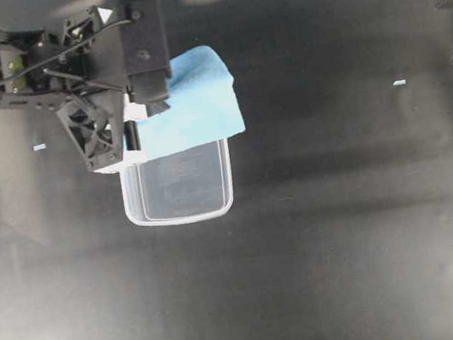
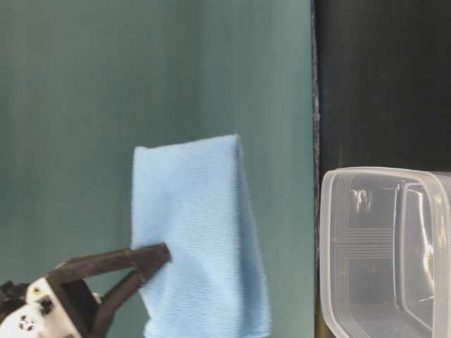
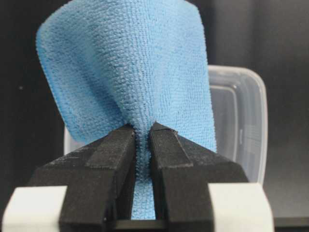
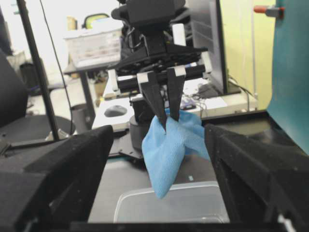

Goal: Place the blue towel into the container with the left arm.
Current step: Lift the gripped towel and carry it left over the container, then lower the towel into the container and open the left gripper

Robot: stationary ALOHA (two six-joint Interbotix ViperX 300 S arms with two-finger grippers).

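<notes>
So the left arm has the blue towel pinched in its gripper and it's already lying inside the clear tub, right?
Not quite. The left gripper does pinch the blue towel, but the right wrist view shows the towel hanging in the air above the container, not lying in it.

Towel (image 1: 194,102) hides container's (image 1: 180,190) far rim (overhead).

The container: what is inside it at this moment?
Nothing shows inside the container; its visible floor is bare. The blue towel, pinched by the left gripper, hangs above its far end and covers that part from overhead.
</notes>
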